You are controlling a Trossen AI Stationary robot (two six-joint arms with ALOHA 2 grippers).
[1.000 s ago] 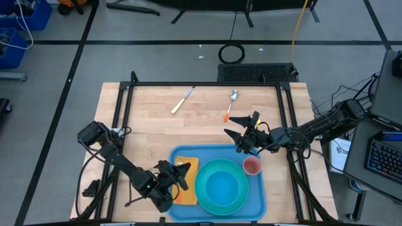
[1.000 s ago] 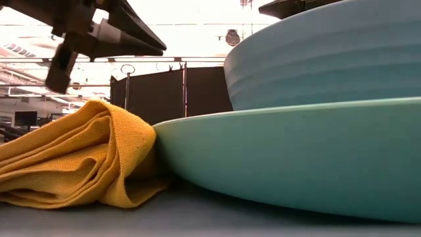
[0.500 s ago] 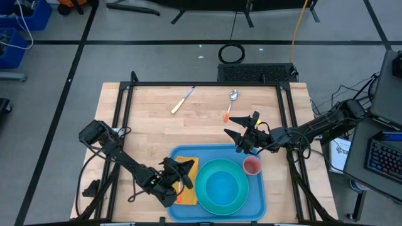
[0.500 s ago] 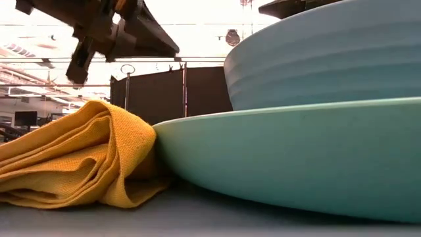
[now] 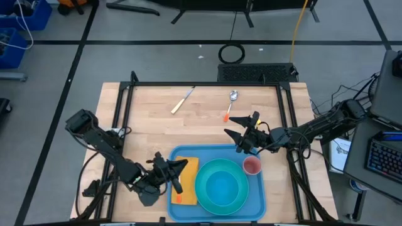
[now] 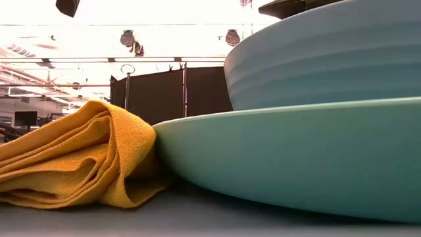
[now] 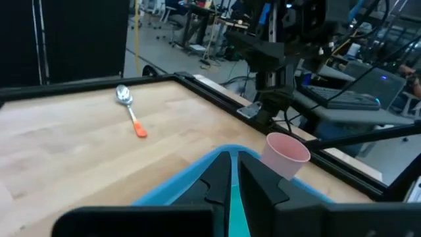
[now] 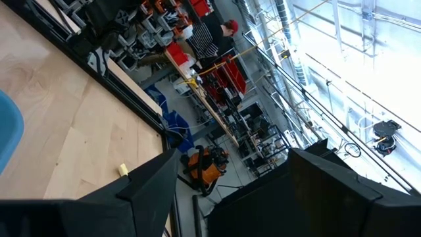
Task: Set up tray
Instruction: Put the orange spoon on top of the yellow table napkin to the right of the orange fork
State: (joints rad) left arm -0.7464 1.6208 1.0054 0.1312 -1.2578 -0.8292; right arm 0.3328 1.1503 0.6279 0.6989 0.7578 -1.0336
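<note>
Your tray (image 5: 257, 199) sits at the near edge of the tabletop (image 5: 157, 132), and it is mostly dressed: the napkin (image 5: 186, 182) lies on its left part, the plate (image 5: 221, 183) with a bowl fills the middle, and the pink cup (image 5: 252, 165) stands at its far right corner. Still out on the bare wood, well apart from the tray, are the knife (image 5: 183, 100) and the spoon (image 5: 230, 102), so by my reading the cutlery is what you have left.

Your left claw (image 5: 174, 172) hangs at the tray's left edge over the napkin, fingers closed on nothing. Your right claw (image 5: 246, 135) waits just beyond the tray's far edge near the cup, jaws wide and empty.

The overhead picture alone shows the whole knife. The left wrist view shows the cup standing upright and the spoon's orange handle. The low view shows the napkin's folds touching the plate's rim.
</note>
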